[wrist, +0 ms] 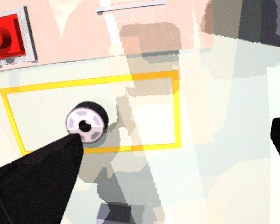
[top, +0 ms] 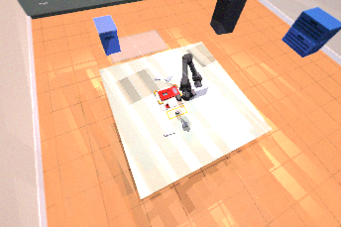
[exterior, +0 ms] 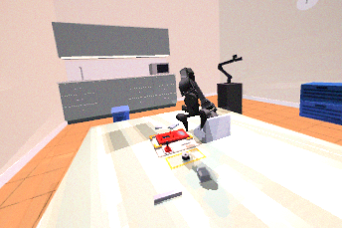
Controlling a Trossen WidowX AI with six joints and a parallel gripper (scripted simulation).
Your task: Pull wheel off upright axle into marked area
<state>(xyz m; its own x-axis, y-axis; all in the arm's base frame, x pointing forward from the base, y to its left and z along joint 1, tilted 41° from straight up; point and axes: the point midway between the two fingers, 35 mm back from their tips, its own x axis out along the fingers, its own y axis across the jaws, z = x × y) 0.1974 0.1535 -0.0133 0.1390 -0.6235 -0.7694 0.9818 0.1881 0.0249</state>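
The gripper (wrist: pixel 156 160) stands wide apart, holding nothing. The wrist view shows its two black fingers, at the left and right edges. Between them, nearer the left finger, lies one wheel (wrist: pixel 86 122), a round pale disc with a dark rim and centre hole, flat on the bench (wrist: pixel 225 185) inside one yellow rectangular outline (wrist: pixel 176 106). Below sits one small grey block (wrist: pixel 116 222). The wider views show the red tray (exterior: pixel 171 137) beside the gripper.
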